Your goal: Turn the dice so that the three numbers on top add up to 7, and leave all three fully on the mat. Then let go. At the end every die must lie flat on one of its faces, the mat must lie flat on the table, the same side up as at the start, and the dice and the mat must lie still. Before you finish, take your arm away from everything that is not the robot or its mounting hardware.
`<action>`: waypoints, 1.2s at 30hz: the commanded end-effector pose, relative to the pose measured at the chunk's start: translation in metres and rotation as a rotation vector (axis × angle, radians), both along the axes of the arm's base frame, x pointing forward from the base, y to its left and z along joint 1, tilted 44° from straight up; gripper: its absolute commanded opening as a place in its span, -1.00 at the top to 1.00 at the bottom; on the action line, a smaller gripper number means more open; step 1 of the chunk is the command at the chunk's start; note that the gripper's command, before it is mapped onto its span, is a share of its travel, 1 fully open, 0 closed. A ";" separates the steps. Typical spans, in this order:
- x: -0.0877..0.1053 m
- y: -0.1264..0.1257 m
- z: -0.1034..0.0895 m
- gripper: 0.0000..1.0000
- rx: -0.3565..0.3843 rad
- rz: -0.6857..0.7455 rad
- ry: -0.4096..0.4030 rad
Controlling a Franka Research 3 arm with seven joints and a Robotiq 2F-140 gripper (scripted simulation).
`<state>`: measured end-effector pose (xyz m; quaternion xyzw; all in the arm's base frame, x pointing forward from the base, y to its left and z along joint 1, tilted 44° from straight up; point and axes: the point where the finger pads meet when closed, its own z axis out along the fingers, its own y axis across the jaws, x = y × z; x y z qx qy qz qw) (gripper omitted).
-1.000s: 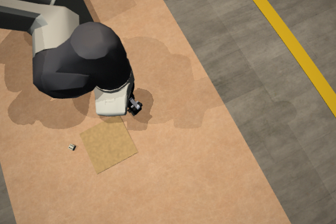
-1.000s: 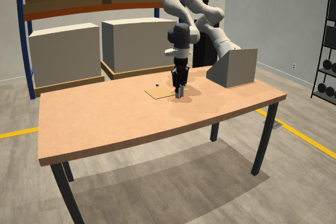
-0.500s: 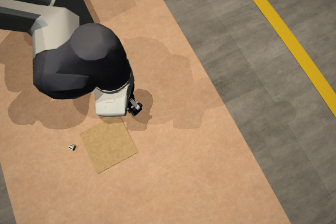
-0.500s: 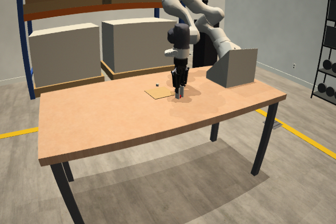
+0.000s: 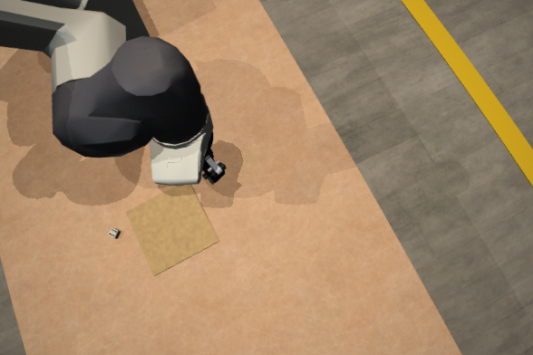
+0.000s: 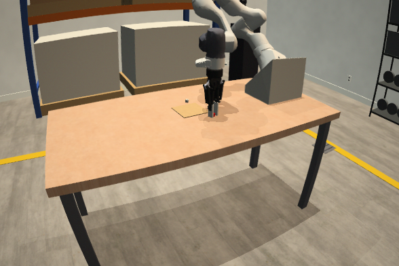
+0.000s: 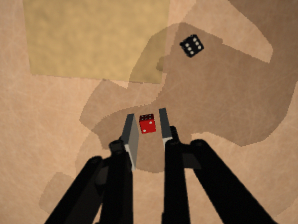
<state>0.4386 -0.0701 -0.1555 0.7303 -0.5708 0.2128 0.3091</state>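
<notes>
Gripper lowered over the red die, none of the three dice on the mat

The gripper (image 7: pixel 148 129) stands with its pads narrowly apart, one on each side of the red die (image 7: pixel 146 123); a sliver of gap shows on both sides, so I judge it has hold of nothing, the fingers being set just wider than the die so as to slip round it before a pinch. The die lies on the table (image 6: pixel 136 142) just beside the near corner of the tan mat (image 5: pixel 172 232), off it. A black die (image 7: pixel 191 45) lies farther out on bare wood, showing six, and a white die (image 5: pixel 114 233) sits by the mat's opposite edge, so all three need carrying onto the mat
</notes>
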 end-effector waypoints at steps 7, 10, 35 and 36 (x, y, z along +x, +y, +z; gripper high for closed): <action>0.001 0.001 -0.001 0.63 0.000 -0.001 -0.006; 0.001 0.001 -0.001 0.87 0.000 -0.001 -0.006; 0.001 0.001 -0.001 0.87 0.000 -0.001 -0.006; 0.001 0.001 -0.001 0.87 0.000 -0.001 -0.006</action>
